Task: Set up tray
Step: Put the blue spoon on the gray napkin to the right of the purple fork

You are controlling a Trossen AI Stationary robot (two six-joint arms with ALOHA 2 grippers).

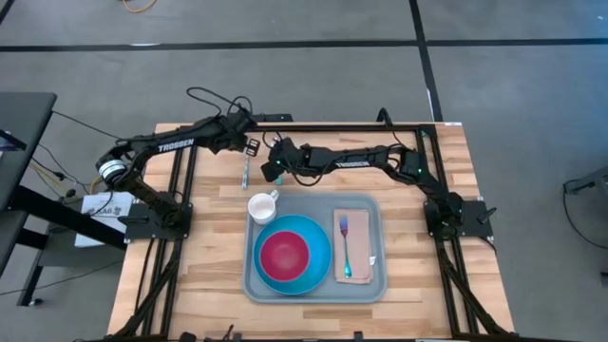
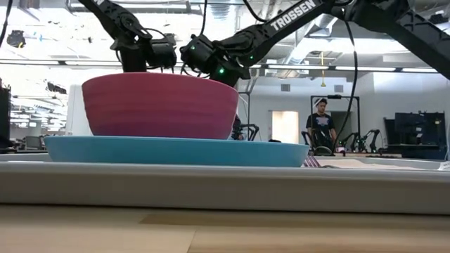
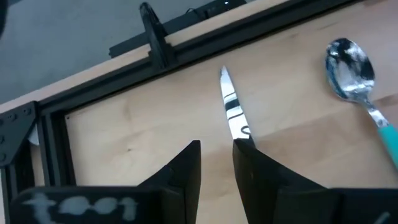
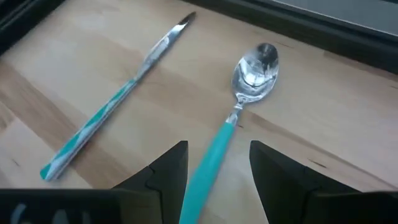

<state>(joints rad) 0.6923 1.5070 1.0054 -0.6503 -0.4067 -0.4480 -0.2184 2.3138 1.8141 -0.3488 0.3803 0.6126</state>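
The grey-blue tray (image 1: 319, 203) lies at the table's near middle and carries a blue plate (image 1: 320, 239) with a red bowl (image 1: 283, 255), and a napkin (image 1: 361, 261) with a fork (image 1: 345, 236). A white mug (image 1: 262, 206) stands at the tray's far left corner. A teal-handled knife (image 1: 245, 174) (image 4: 118, 99) and a teal-handled spoon (image 4: 255, 65) (image 3: 348, 59) lie flat on the wood beyond the tray. My right gripper (image 1: 274, 168) (image 4: 217, 162) is open, its fingers on either side of the spoon's handle. My left gripper (image 1: 251, 146) (image 3: 217, 155) is open by a narrow gap over the knife's blade (image 3: 230, 102).
The black frame rails (image 1: 332, 126) run along the table's far edge, close behind both grippers. Both arms reach in over the far half of the table. Bare wood (image 1: 214, 256) shows left and right of the tray. A person (image 2: 321, 123) stands far off in the room.
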